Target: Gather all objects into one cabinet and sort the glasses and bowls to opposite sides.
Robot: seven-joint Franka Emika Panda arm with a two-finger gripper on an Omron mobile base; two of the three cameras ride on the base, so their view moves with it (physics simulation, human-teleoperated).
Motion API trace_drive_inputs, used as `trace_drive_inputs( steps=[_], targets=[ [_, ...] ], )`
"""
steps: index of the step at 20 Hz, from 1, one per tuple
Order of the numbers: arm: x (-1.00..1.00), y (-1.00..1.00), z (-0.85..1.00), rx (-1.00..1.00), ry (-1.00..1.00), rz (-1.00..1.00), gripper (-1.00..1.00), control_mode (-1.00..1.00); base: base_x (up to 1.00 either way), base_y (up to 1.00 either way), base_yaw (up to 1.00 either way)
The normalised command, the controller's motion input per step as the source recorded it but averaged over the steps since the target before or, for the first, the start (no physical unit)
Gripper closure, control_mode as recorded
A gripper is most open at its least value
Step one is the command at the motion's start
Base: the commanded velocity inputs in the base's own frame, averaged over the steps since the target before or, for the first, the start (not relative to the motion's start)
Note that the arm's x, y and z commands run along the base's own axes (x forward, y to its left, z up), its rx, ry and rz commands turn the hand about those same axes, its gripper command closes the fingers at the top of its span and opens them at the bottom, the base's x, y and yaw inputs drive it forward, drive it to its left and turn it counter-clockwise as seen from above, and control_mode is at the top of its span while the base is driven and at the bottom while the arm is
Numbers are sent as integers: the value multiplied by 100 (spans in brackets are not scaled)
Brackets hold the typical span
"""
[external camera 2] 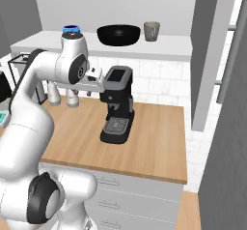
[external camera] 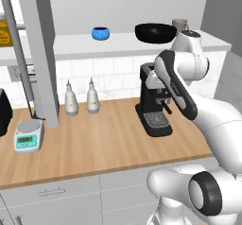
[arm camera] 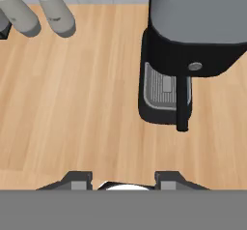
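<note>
On the cabinet's white bottom board (external camera: 75, 47) stand a small blue bowl (external camera: 100, 33), a wide black bowl (external camera: 155, 32) and a grey-beige mug (external camera: 179, 25), the mug at the right end. The right base view shows the same board (external camera 2: 38, 40) with the black bowl (external camera 2: 118, 35) and the mug (external camera 2: 151, 30); my arm hides most of the blue bowl (external camera 2: 71, 29). My gripper (arm camera: 123, 179) hangs below the cabinet, over the wooden counter just left of the coffee machine, pointing down. Its fingertips (arm camera: 77, 178) stand apart with nothing between them. The hand (external camera 2: 92, 83) sits in front of the machine, a little to its left, with a gap between them.
A black coffee machine (external camera: 153, 106) (external camera 2: 117, 106) (arm camera: 193, 45) stands on the counter under the cabinet. Two white spray bottles (external camera: 71, 99) (arm camera: 53, 11) stand at the tiled wall. A small scale (external camera: 27, 136) lies at the left. Open grey door panels (external camera: 42, 54) (external camera 2: 207, 55) hang down on both sides.
</note>
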Motion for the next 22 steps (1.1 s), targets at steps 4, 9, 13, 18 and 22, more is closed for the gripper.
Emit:
trace_drive_inputs(
  steps=[4,9,13,18,22],
  targets=[
    [-20,-1,0,0,0,-3,-100,-100,0,0,0],
    [-65,-19,0,0,-1,-3,-100,-100,0,0,0],
    [-100,-13,0,0,-6,3,-100,-100,0,0,0],
    [-99,2,9,-2,-8,2,-100,-100,0,0,0],
    [-71,24,18,-6,-4,-3,-100,-100,0,0,0]
  ],
)
